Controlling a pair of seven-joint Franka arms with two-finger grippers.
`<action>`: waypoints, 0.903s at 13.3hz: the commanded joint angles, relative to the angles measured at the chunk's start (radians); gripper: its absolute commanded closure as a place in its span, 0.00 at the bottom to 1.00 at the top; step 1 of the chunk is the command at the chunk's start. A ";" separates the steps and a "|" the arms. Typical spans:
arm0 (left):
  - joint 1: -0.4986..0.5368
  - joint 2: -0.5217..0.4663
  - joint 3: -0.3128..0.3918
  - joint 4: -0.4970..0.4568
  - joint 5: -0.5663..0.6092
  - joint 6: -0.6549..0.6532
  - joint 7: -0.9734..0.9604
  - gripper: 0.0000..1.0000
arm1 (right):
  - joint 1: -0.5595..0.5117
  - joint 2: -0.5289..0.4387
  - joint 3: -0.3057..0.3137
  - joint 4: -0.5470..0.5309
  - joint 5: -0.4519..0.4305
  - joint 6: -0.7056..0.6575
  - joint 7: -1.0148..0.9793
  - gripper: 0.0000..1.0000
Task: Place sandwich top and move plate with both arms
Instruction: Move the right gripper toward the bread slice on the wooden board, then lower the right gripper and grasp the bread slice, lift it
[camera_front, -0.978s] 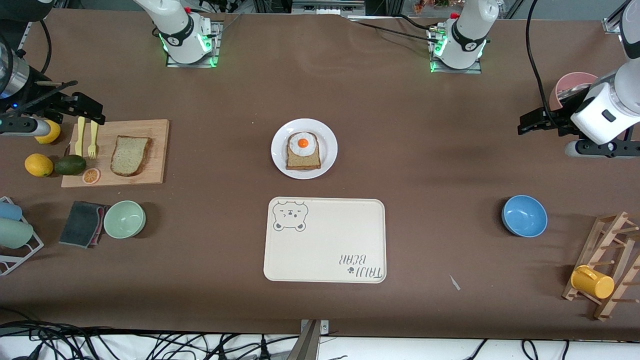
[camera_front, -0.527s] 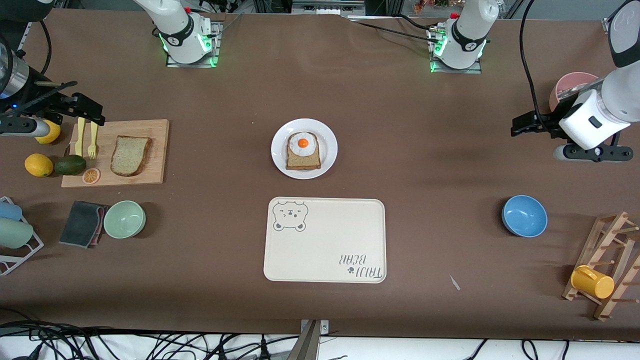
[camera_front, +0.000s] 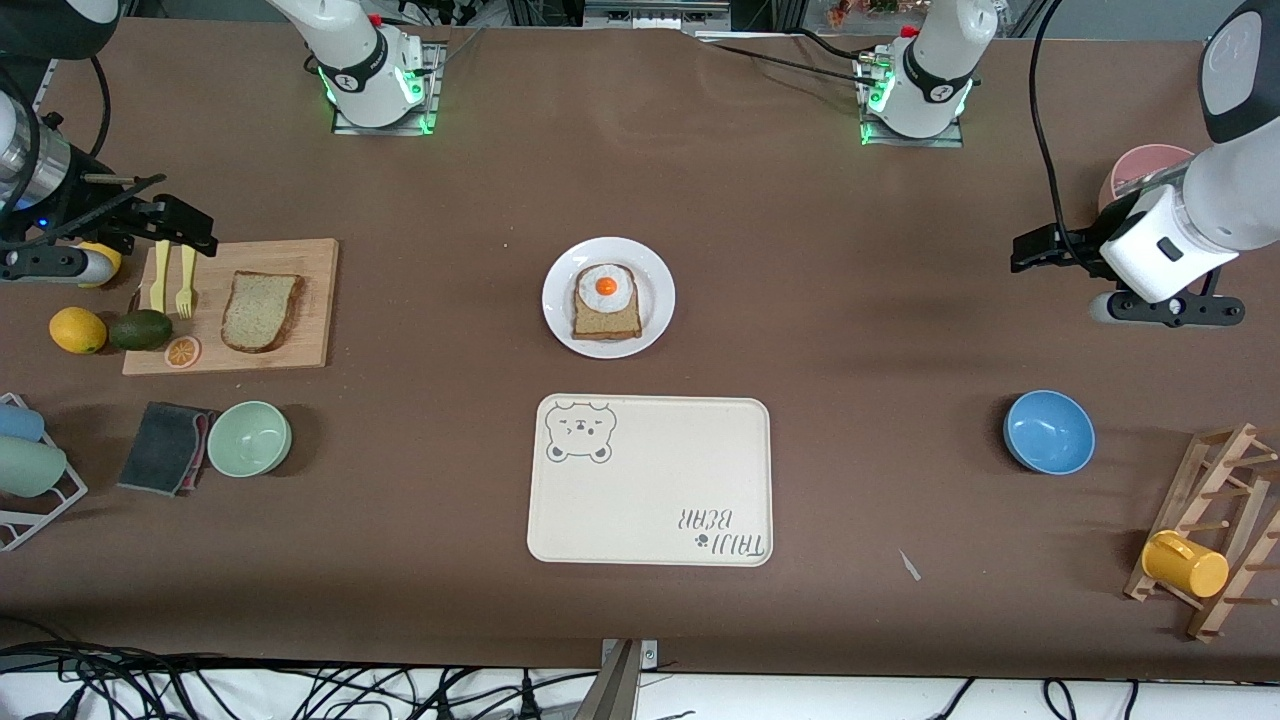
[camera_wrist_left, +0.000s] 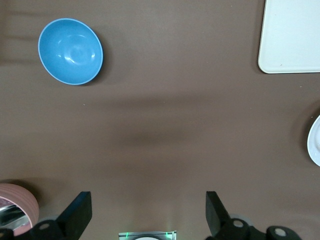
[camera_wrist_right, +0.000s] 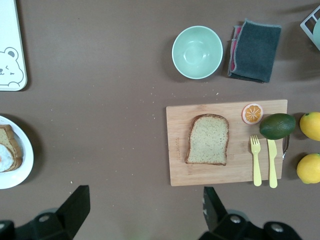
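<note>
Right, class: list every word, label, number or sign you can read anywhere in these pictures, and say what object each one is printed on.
"TAIJI BEAR": printed upside down in grey, with a small paw mark, on a corner of the cream tray; the first word's letters are hard to make out.
Small emblem on each arm's base ring: too small to read.
Faint mark burned into the cutting board: too blurred to read.
No other text shows.
</note>
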 joint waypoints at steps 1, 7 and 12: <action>-0.001 -0.003 -0.007 -0.003 0.028 0.010 -0.010 0.00 | -0.013 0.020 0.011 0.024 0.002 -0.014 0.006 0.00; 0.004 -0.005 -0.007 -0.006 0.033 0.023 -0.009 0.00 | -0.010 0.069 0.009 0.013 -0.004 -0.016 -0.014 0.00; 0.004 -0.006 -0.010 -0.003 0.036 0.019 -0.009 0.00 | -0.005 0.078 0.014 -0.002 -0.068 0.015 -0.015 0.00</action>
